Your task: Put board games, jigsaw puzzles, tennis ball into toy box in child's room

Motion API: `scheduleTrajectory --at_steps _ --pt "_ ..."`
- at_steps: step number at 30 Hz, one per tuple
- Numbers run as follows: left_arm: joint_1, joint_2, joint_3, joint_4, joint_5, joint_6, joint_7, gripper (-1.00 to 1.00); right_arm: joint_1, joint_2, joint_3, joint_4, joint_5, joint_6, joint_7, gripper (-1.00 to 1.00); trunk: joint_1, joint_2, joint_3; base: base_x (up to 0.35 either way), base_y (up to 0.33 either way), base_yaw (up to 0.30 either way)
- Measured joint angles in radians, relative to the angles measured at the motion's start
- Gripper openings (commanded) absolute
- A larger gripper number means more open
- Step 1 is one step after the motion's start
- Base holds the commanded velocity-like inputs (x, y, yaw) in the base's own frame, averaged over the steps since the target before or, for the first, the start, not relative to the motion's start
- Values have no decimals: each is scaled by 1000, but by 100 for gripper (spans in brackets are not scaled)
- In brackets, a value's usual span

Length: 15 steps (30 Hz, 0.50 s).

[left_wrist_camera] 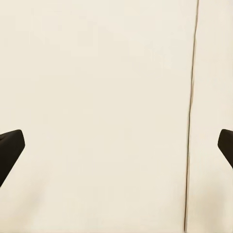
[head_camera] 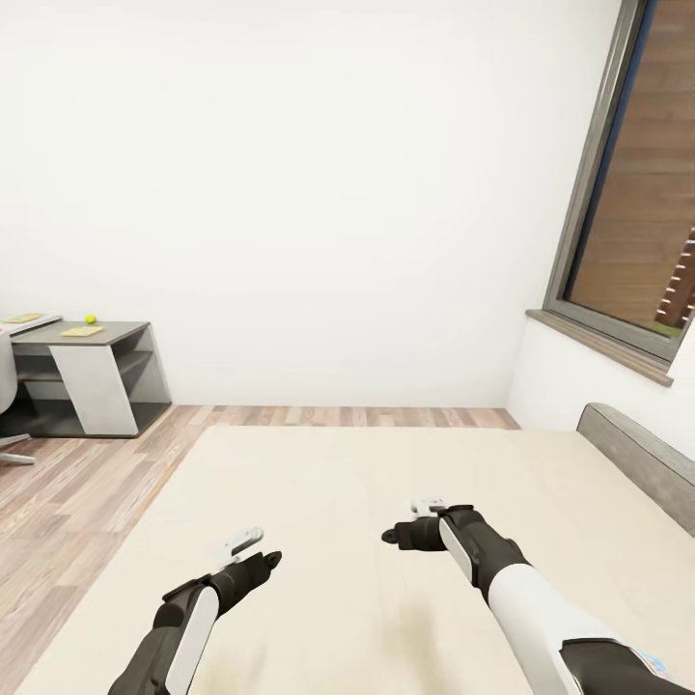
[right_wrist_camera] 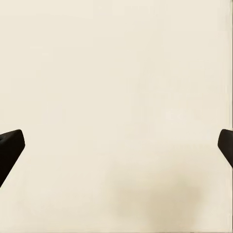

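Both claws, left [head_camera: 253,546] and right [head_camera: 413,519], hang open and empty over the bare bed [head_camera: 367,483]. The ball [head_camera: 90,318] and a puzzle [head_camera: 82,331] wait on the table [head_camera: 121,333].

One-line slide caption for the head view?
Both arms, left gripper and right gripper, over the beige bed; table with tennis ball at far left.

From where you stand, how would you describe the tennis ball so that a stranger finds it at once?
Look to the far left, past the bed, at the desk against the white wall. On its dark grey top sits the ball, tiny, round and yellow-green. The things beside it are flat and pale yellow; it alone is round.
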Motion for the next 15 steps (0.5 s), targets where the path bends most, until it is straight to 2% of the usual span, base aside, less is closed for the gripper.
scheduleTrajectory --at_steps 15 --pt "0 0 0 2 0 0 0 100 0 -11 0 0 -1 0 2 100 0 0 0 0 -9 0"
